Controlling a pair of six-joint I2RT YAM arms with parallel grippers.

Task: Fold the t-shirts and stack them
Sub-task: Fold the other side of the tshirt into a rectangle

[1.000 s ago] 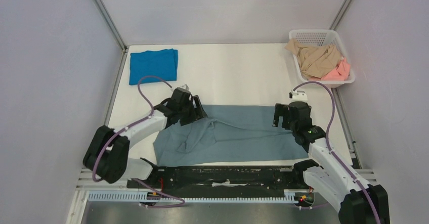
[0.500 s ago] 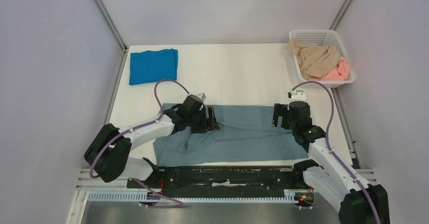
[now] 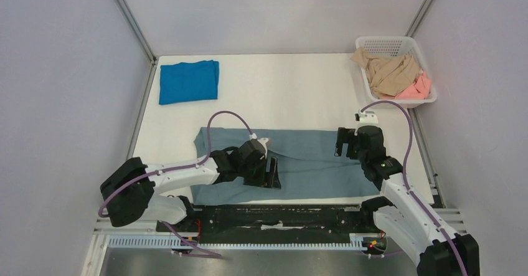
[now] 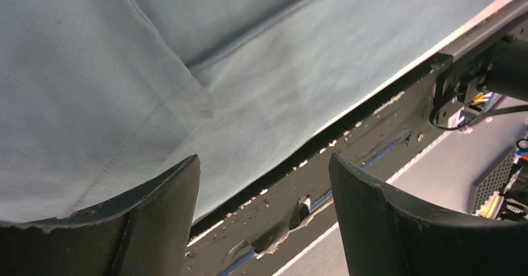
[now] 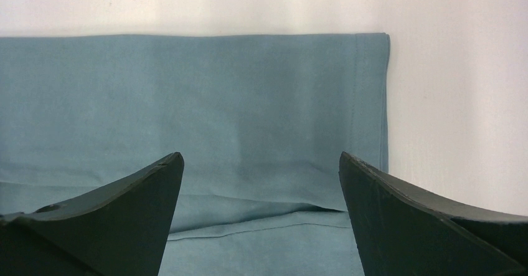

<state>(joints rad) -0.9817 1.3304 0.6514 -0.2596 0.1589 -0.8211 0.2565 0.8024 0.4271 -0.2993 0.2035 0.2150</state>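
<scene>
My arms (image 3: 180,172) show white links, black joints, a purple cable (image 3: 227,112) each (green light (image 3: 380,162) on the right one).

The left claw (image 3: 269,172) has swept from the far-left corner of the large dusty grey-blue cloth t-shirt (image 3: 314,157) to its near middle, and its bunched left side now lies flatter.

Spread shirt (image 3: 311,157) lies near front; folded shirt (image 3: 188,81) far left; basket (image 3: 389,44) holding shirts (image 3: 391,73) far right.
</scene>
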